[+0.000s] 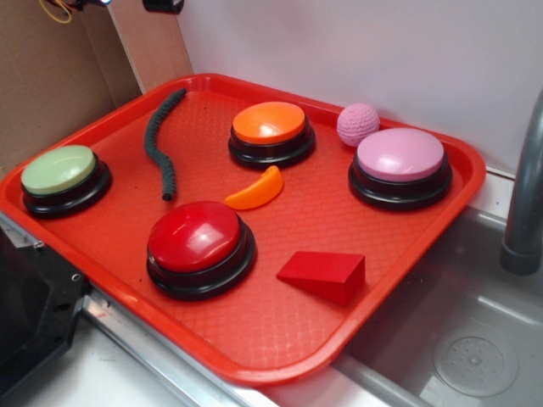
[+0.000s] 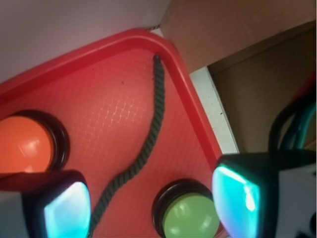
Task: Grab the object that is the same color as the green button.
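Red tray (image 1: pixel 407 292) over a steel sink (image 1: pixel 462 339), cardboard at left, white wall behind.

From left: green button (image 1: pixel 59 170) close to the tray's left rim; dark green rope (image 1: pixel 159 144) lying loose and wavy from the back-left corner toward the middle, open tray floor on both sides; red button (image 1: pixel 195 237) near the front; orange button (image 1: pixel 269 124) at the back, orange slice (image 1: pixel 254 192) just before it; red wedge (image 1: pixel 324 273) toward the front right; pink ball (image 1: pixel 358 124) by the back rim; pink button (image 1: pixel 400 156) at right. Seen from the wrist: fingers (image 2: pixel 67 210) spread wide, holding nothing, poised above the tray, rope's near end and green button between them.
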You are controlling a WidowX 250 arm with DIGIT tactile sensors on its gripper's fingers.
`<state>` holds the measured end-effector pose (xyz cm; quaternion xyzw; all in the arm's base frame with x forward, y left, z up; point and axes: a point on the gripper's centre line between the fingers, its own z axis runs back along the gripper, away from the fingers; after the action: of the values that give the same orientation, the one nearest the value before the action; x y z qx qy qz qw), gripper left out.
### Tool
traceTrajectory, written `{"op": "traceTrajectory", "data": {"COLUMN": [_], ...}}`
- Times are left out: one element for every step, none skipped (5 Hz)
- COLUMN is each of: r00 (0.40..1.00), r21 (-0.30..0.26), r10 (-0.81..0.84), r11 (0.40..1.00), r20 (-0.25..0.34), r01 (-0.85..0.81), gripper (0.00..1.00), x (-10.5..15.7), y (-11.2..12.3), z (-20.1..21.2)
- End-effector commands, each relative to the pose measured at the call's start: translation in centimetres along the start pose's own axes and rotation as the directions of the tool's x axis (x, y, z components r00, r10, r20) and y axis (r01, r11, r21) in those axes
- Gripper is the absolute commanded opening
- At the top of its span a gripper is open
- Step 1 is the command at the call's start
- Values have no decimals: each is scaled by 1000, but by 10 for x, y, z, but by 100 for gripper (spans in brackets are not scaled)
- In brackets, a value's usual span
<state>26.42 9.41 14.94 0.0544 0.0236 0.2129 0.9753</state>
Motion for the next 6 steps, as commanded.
{"op": "traceTrajectory", "data": {"r00": [999, 994, 990, 992, 995, 995], "r21": [-48, -94, -79, -112, -133, -164], "r10": [7, 112, 138, 120, 90, 67], "r11": [999, 989, 987, 986, 987, 983], "r20": [44, 4, -21, -40, -42, -79], "r01": [-4, -111, -139, -124, -95, -79], "gripper": [100, 100, 100, 100, 100, 100], "x": [1, 8, 11, 11, 13, 15], "y": [-3, -12, -15, -16, -21, -17], "z": [-3, -26, -42, -69, -86, -103]}}
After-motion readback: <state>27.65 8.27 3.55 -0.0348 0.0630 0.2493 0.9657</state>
